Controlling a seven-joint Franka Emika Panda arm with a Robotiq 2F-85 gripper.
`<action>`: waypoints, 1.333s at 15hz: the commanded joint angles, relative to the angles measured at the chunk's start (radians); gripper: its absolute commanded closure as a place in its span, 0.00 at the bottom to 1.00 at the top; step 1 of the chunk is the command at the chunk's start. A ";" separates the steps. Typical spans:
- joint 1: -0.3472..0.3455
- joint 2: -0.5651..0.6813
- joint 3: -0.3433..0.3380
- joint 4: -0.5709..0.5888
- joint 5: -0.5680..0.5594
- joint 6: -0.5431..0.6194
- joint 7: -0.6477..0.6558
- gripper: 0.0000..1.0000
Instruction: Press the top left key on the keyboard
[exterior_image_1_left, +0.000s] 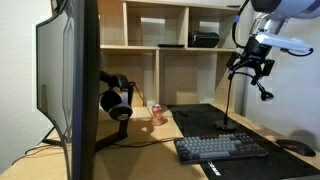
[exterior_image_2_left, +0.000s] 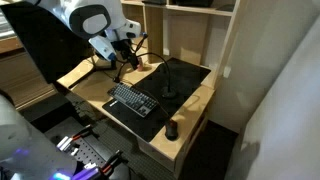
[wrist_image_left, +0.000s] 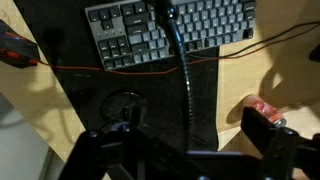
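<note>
With my gripper (wrist_image_left: 185, 148) hanging high and spread wide, and the keyboard (wrist_image_left: 170, 28) at 12 o'clock in the wrist view, I risk clipping the black stalk (wrist_image_left: 186, 80) standing between them, or mashing several keys at once.

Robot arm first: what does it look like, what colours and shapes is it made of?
The arm is built of smooth, rounded white shells with dark bands at the joints. At its end sits a black gripper, angular and mechanical-looking beside the white casing. Its two fingers are dark, blocky pieces. No markings are legible.
</note>
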 joint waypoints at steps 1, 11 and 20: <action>-0.009 0.000 0.009 0.001 0.005 -0.002 -0.004 0.00; -0.056 0.027 0.035 0.069 -0.193 0.202 0.058 0.00; 0.295 -0.211 -0.151 0.078 0.275 0.062 -0.318 0.00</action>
